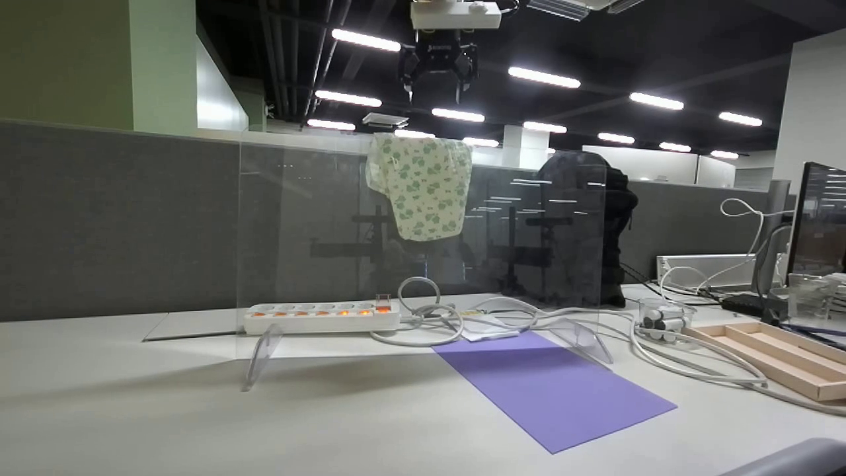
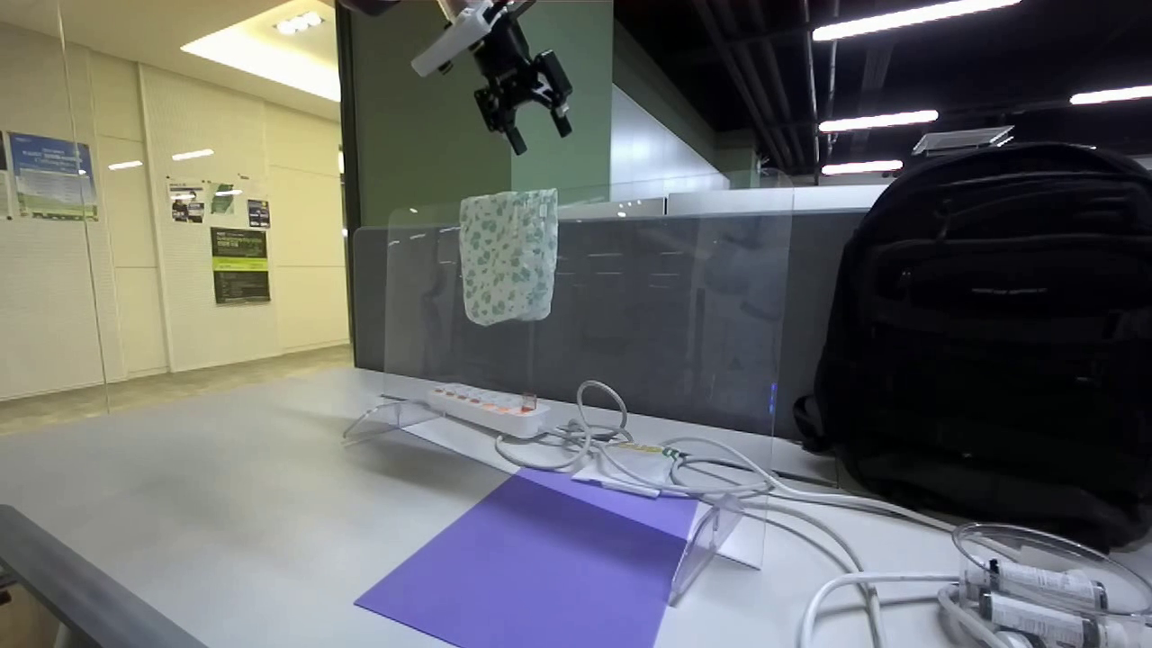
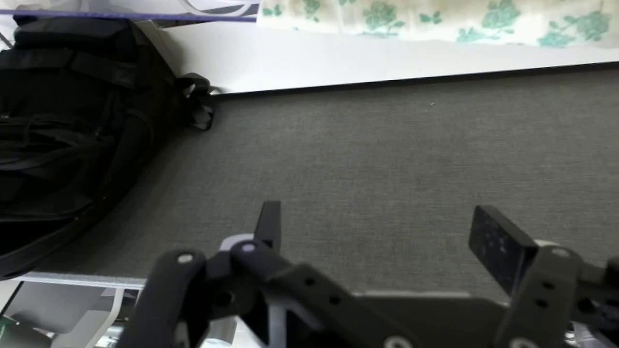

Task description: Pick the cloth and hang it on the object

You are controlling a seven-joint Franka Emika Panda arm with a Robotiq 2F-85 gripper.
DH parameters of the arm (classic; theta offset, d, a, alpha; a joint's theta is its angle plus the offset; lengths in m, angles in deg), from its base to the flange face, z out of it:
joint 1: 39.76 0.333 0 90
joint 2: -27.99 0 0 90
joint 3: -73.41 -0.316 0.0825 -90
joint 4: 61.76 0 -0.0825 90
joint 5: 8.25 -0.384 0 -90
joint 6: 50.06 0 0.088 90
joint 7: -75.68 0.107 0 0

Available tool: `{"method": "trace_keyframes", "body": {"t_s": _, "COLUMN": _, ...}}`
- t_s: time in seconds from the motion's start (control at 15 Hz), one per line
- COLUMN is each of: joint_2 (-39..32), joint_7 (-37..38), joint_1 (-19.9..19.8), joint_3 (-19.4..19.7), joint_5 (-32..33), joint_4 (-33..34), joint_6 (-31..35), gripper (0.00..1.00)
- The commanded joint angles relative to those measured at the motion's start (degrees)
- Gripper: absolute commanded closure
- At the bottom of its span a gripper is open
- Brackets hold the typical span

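The pale green and white printed cloth [image 1: 429, 192] hangs draped over the top edge of the clear upright sheet [image 1: 297, 225]. In an exterior view the cloth [image 2: 509, 256] and the sheet [image 2: 666, 306] also show, with the cloth nearer one end of the sheet. My gripper [image 1: 434, 99] is open and empty above the cloth, apart from it; it also shows open in an exterior view [image 2: 541, 137]. In the wrist view the gripper [image 3: 379, 227] has nothing between its fingers, and part of the cloth [image 3: 435, 19] shows at the top edge.
A grey partition [image 1: 119, 225] stands behind the sheet. A black backpack [image 2: 999, 342] leans by it. A white power strip [image 1: 324, 318], cables and a purple mat [image 1: 562, 396] lie on the table. A wooden tray [image 1: 773, 357] and a monitor [image 1: 819, 218] stand at the side.
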Motion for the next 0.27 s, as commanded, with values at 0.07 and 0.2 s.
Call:
{"method": "trace_keyframes", "body": {"t_s": 0.07, "joint_2": -0.21, "joint_7": 0.95, "joint_1": 0.85, "joint_3": 0.79, "joint_5": 2.41, "joint_4": 0.68, "joint_6": 0.39, "gripper": 0.0}}
{"method": "trace_keyframes", "body": {"t_s": 0.2, "joint_2": 0.01, "joint_7": 0.61, "joint_1": 0.85, "joint_3": 0.75, "joint_5": 2.82, "joint_4": 0.5, "joint_6": 0.07, "gripper": 0.0}}
